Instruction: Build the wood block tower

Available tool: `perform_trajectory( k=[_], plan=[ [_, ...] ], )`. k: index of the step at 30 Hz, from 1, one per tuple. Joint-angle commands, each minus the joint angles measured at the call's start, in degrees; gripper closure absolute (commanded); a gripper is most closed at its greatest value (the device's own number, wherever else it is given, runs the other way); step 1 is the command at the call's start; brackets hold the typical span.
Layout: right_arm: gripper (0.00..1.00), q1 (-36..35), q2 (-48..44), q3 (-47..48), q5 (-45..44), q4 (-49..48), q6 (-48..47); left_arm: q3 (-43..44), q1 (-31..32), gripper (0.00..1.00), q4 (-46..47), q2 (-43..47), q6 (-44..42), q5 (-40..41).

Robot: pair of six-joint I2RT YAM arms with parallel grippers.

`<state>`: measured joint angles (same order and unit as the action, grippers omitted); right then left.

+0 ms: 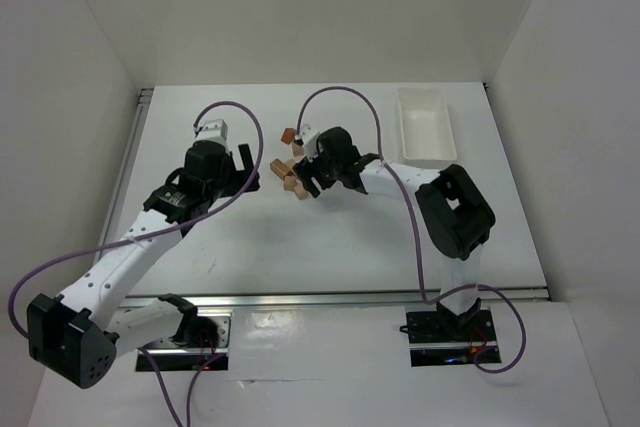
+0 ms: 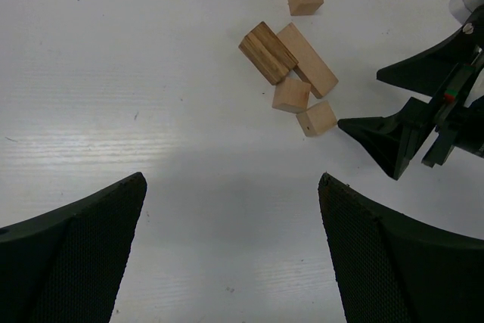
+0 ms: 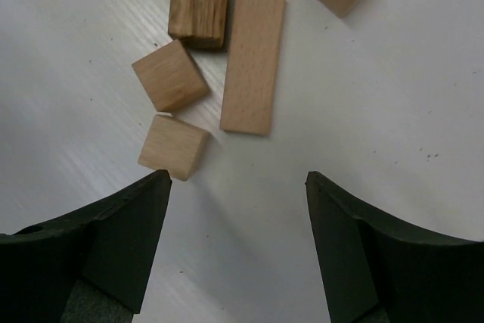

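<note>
While the wood blocks (image 1: 284, 168) lie loose and flat on the worktop (image 1: 330, 237), just above the middle of the top view, the left jaws and the right jaws are both wide open and hold nothing.

Bright, even light from above here, both wrist views crisp.
Soft glare streaks the table (image 2: 91, 141); wood blocks (image 3: 253, 58) throw short, faint shadows.

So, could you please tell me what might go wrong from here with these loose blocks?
The nearest cube sits almost against another cube and the long block, so the open right gripper may nudge them when grasping it. The open left gripper hovers close by; the arms could collide.
</note>
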<state>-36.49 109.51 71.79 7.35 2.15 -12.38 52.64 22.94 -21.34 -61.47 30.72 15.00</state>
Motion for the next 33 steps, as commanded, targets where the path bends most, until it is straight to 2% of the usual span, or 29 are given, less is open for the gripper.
perform_trajectory(
  k=[1,4,5,7,8,13,24,29,31,32,33],
  plan=[
    [0.2,-1.7,-3.5,-1.5,0.7,0.0,5.3,-1.1,0.6,0.0,3.9,-1.7,2.1,-2.7],
    [0.22,-5.4,-3.5,-2.2,-4.6,-0.7,6.7,0.2,0.6,0.0,3.9,-3.4,2.1,-2.7],
    [0.28,-7.8,-2.2,-2.2,-8.6,-1.4,7.7,0.2,1.1,0.0,3.9,-4.1,2.1,-2.2],
    [0.28,-9.0,-1.7,-2.2,-9.3,-2.0,8.5,0.2,1.1,0.0,3.9,-4.1,2.1,-2.2],
    [0.32,-9.0,-1.7,-2.2,-8.3,-2.0,8.5,0.2,1.1,0.0,3.9,-4.1,2.1,-2.2],
    [0.36,-9.0,0.3,-1.0,-9.5,-2.9,10.5,0.2,1.7,0.0,3.9,-4.1,2.1,-1.6],
    [0.36,-10.1,2.9,0.2,-14.2,-4.3,11.2,0.7,1.7,0.0,3.9,-4.1,1.5,-1.6],
    [0.52,-10.1,5.1,0.2,-15.1,-7.2,11.2,0.7,1.7,0.0,3.9,-4.1,0.9,-2.1],
    [0.53,-10.1,5.9,1.0,-15.1,-7.7,11.2,0.7,1.7,0.0,3.9,-4.7,0.4,-2.1],
    [0.62,-10.1,5.9,1.0,-14.0,-7.7,11.2,0.7,1.7,0.0,3.9,-4.7,0.4,-2.6],
    [0.65,-10.1,5.9,1.0,-13.9,-7.7,11.2,0.7,1.7,0.0,3.9,-5.2,0.4,-2.6]
  ],
)
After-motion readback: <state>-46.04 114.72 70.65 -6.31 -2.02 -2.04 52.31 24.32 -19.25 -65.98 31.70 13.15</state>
